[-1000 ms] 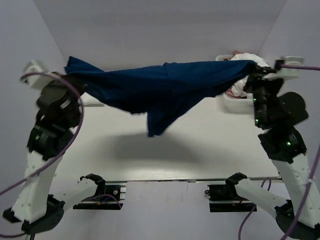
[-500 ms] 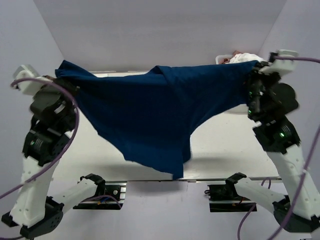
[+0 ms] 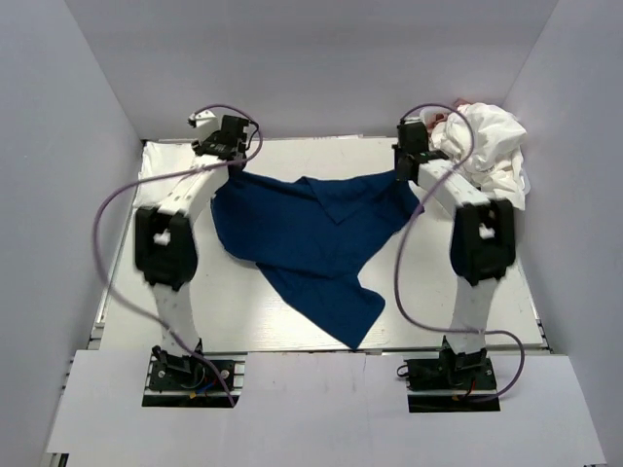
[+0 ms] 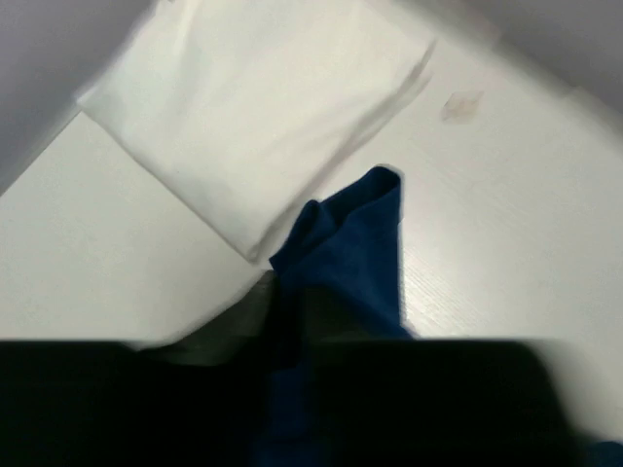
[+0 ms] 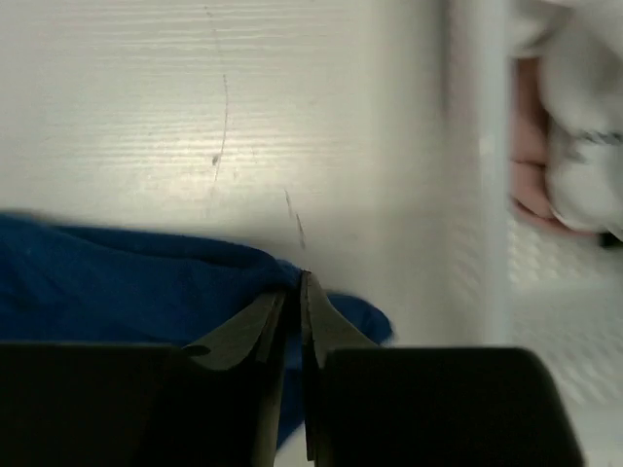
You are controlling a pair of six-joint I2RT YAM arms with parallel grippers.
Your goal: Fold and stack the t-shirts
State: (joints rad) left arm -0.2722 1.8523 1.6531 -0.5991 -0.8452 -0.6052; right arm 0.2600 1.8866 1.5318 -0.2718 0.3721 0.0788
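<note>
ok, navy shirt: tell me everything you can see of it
The navy t-shirt lies rumpled on the white table, soft plain cotton-looking cloth. It spreads wide at the far side between both grippers, with a flap folded over mid-body and a tail trailing toward the near edge. The right gripper is shut on its far-right corner. Its far-left corner runs into the left gripper, whose state cannot be told, as the wrist view is blurred.

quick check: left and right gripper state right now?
Left gripper: cannot be told; the wrist view is blurred, and a corner of the navy t-shirt sits at its fingers.
Right gripper: closed, pinching the navy t-shirt's edge.
</note>
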